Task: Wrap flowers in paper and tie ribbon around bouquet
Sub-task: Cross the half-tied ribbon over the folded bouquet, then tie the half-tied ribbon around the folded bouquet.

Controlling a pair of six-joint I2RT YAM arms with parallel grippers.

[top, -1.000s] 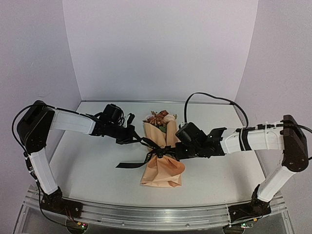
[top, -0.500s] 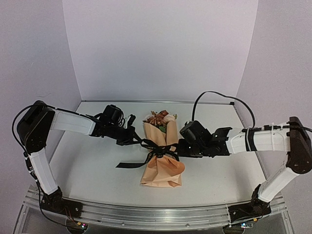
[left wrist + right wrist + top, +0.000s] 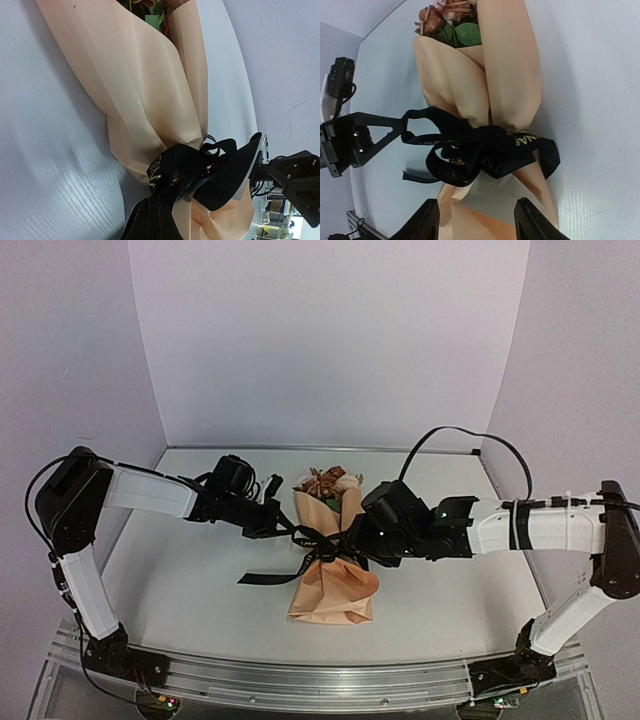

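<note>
Your tan-peach paper cone bouquet [image 3: 332, 580] lies mid-way on the white table [image 3: 190, 580], with the blooms toward 12 o'clock. At its 9 o'clock the left gripper [image 3: 395, 129] pinches the narrow black satin ribbon [image 3: 485, 145], probably to hold the knot tight. At 3 o'clock the right gripper [image 3: 477, 212] stands spread and holds nothing.

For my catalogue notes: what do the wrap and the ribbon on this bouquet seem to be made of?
The wrap looks like matte peach paper, since it holds soft creases without shine. The ribbon seems black satin-like fabric: limp loops, gold lettering.
</note>
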